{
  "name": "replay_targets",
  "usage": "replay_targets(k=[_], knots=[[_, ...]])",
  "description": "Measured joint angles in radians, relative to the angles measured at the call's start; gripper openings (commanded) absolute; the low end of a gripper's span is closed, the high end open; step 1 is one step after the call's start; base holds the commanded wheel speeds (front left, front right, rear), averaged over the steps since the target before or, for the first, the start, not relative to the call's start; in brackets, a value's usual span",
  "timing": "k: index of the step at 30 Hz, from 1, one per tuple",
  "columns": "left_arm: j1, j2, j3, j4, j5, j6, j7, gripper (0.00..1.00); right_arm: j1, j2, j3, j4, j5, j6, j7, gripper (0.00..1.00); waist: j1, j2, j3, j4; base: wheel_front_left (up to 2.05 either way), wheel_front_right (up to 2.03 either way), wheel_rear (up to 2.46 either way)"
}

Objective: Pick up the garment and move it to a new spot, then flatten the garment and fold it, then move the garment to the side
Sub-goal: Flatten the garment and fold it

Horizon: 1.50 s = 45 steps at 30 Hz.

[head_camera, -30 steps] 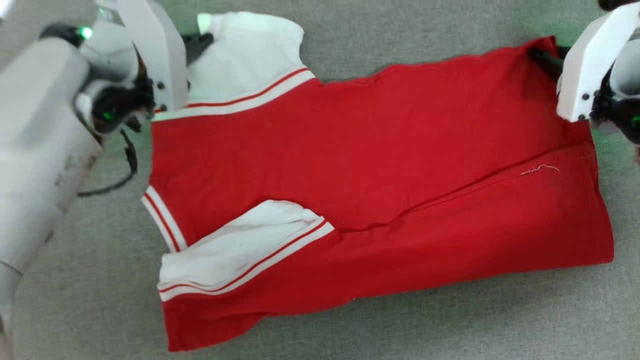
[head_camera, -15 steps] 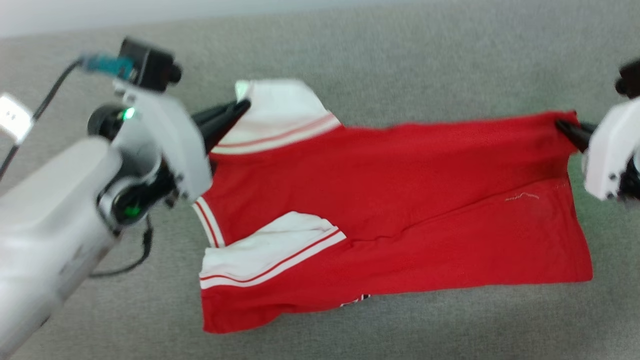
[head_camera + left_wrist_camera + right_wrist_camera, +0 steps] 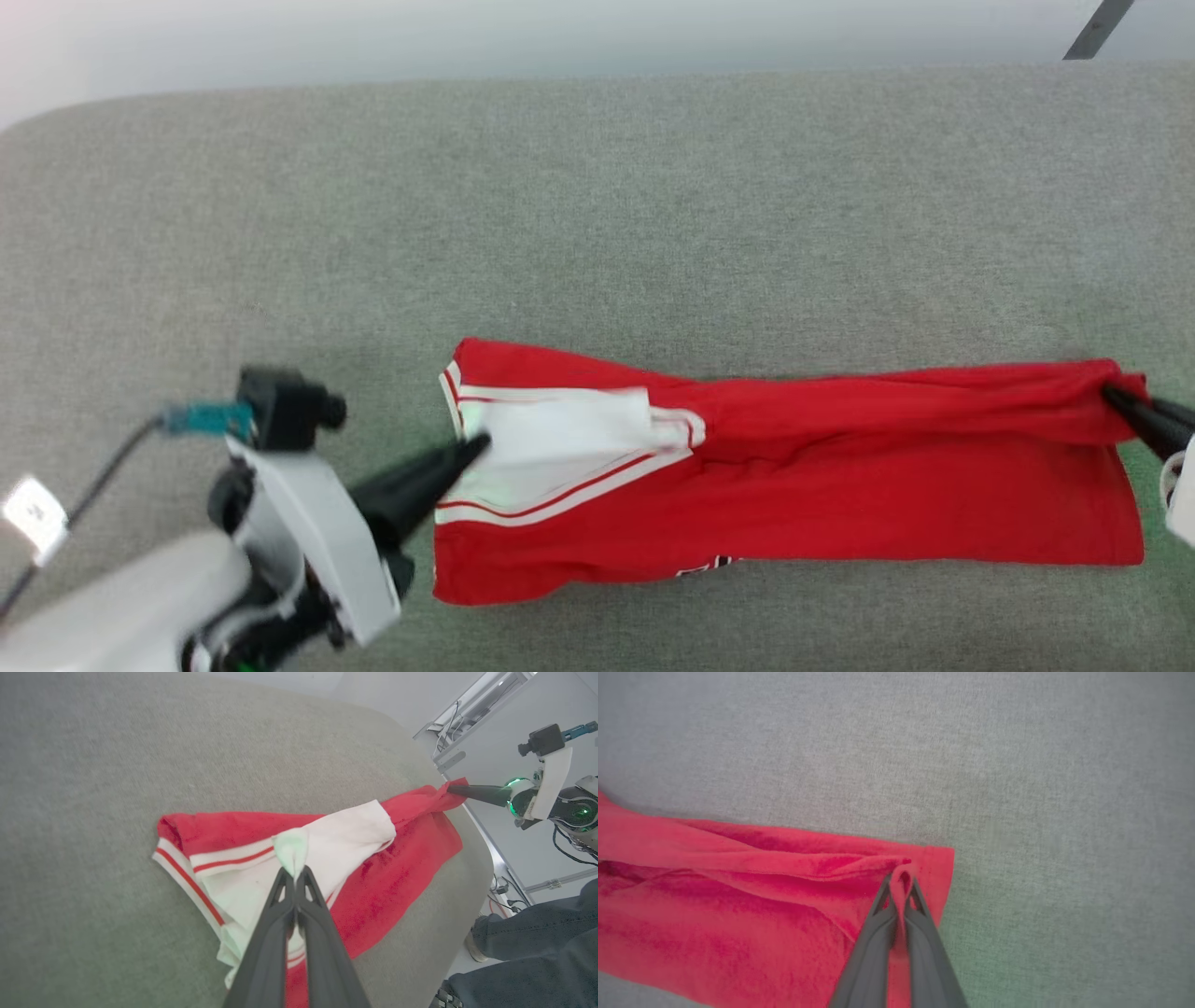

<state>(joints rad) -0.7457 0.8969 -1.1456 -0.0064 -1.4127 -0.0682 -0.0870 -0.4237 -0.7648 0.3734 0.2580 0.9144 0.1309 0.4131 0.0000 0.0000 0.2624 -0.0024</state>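
The garment [image 3: 840,485], a red shirt with white sleeves and striped trim, lies stretched left to right across the grey padded surface [image 3: 597,205], folded over lengthwise into a narrow band. My left gripper [image 3: 471,446] is shut on the white sleeve edge [image 3: 292,847] at the band's left end. At the right end my right gripper [image 3: 1116,397] is shut on the red hem corner [image 3: 903,875], with cloth pinched between its fingers. The right gripper [image 3: 451,788] also appears in the left wrist view, holding the far red corner. A bit of black lettering [image 3: 700,566] peeks out at the lower edge.
The grey padded surface stretches wide beyond the shirt, with its rounded far edge [image 3: 56,112] at the back left. A person's legs in dark trousers [image 3: 537,947] stand past the surface's right end. Cables and fittings [image 3: 467,718] line the pale wall there.
The head camera has tilted up and the whole picture has shifted. Both grippers have carried the far edge of the shirt toward me, so the partly folded shirt is now folded further into a narrow band.
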Motion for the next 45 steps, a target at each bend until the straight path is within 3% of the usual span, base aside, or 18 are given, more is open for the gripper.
replay_targets(k=[7, 14, 15, 16, 17, 18, 19, 20, 24, 30, 36, 37, 39, 45], knots=[[0.091, -0.023, -0.037, 0.004, -0.037, 0.003, -0.022, 0.0, 0.1, 0.067, -0.082, -0.011, -0.072, 0.0, -0.003, 0.0, 0.0, 0.0, 0.018, -0.001, 0.0, 0.0, 0.0], [0.096, -0.088, -0.054, 0.149, -0.035, -0.012, -0.015, 0.0, 0.101, 0.14, -0.112, 0.034, -0.152, 0.0, -0.026, 0.0, 0.0, 0.0, 0.024, -0.014, 0.0, 0.0, 0.0], [0.096, -0.098, -0.056, 0.165, -0.031, -0.013, -0.017, 0.0, 0.099, 0.147, -0.112, 0.038, -0.157, 0.0, -0.028, 0.1, 0.0, 0.0, 0.024, -0.016, 0.0, 0.0, 0.0], [0.096, -0.107, -0.055, 0.182, -0.031, -0.02, -0.024, 0.0, 0.096, 0.153, -0.112, 0.04, -0.162, 0.0, -0.032, 0.33, 0.0, 0.0, 0.022, -0.017, 0.0, 0.0, 0.0], [0.096, -0.113, -0.053, 0.19, -0.03, -0.022, -0.035, 0.2, 0.093, 0.158, -0.112, 0.04, -0.162, 0.0, -0.032, 0.83, 0.0, 0.0, 0.02, -0.019, 0.0, 0.0, 0.0], [0.096, -0.117, -0.053, 0.197, -0.025, -0.027, -0.043, 0.37, 0.09, 0.162, -0.112, 0.04, -0.162, 0.0, -0.032, 1.0, 0.0, 0.0, 0.017, -0.019, 0.0, 0.0, 0.0], [0.096, -0.12, -0.055, 0.2, -0.014, -0.03, -0.048, 0.75, 0.09, 0.163, -0.113, 0.037, -0.159, 0.0, -0.032, 1.0, 0.0, 0.0, 0.013, -0.02, 0.0, 0.0, 0.0], [0.096, -0.123, -0.054, 0.201, -0.012, -0.035, -0.062, 1.0, 0.09, 0.162, -0.117, 0.033, -0.156, 0.0, -0.032, 1.0, 0.0, 0.0, 0.008, -0.02, 0.0, 0.0, 0.0], [0.105, -0.13, -0.027, 0.2, -0.005, -0.042, -0.126, 1.0, 0.105, 0.149, -0.153, 0.005, -0.125, 0.0, -0.019, 1.0, 0.0, 0.0, -0.012, -0.015, 0.0, 0.0, 0.0], [0.177, -0.204, 0.118, 0.187, 0.081, -0.042, -0.173, 1.0, 0.187, 0.119, -0.27, 0.015, -0.074, 0.0, 0.05, 1.0, 0.0, 0.0, -0.038, 0.034, 0.0, 0.0, 0.0], [0.312, -0.337, 0.342, 0.252, 0.309, -0.01, -0.177, 1.0, 0.235, 0.119, -0.36, 0.066, -0.04, 0.0, 0.167, 1.0, 0.0, 0.0, -0.05, 0.104, 0.0, 0.0, 0.0], [0.312, -0.337, 0.342, 0.252, 0.309, -0.01, -0.177, 1.0, 0.235, 0.119, -0.36, 0.066, -0.04, 0.0, 0.167, 1.0, 0.0, 0.0, -0.05, 0.104, 0.0, 0.0, 0.0], [0.376, -0.398, 0.459, 0.278, 0.459, 0.009, -0.177, 1.0, 0.24, 0.121, -0.388, 0.083, -0.04, 0.0, 0.213, 1.0, 0.0, 0.0, -0.055, 0.14, 0.0, 0.0, 0.0], [0.475, -0.498, 0.643, 0.282, 0.732, 0.033, -0.177, 1.0, 0.223, 0.149, -0.419, 0.114, -0.064, -0.001, 0.309, 1.0, 0.0, 0.0, -0.063, 0.194, 0.0, 0.0, 0.0]])
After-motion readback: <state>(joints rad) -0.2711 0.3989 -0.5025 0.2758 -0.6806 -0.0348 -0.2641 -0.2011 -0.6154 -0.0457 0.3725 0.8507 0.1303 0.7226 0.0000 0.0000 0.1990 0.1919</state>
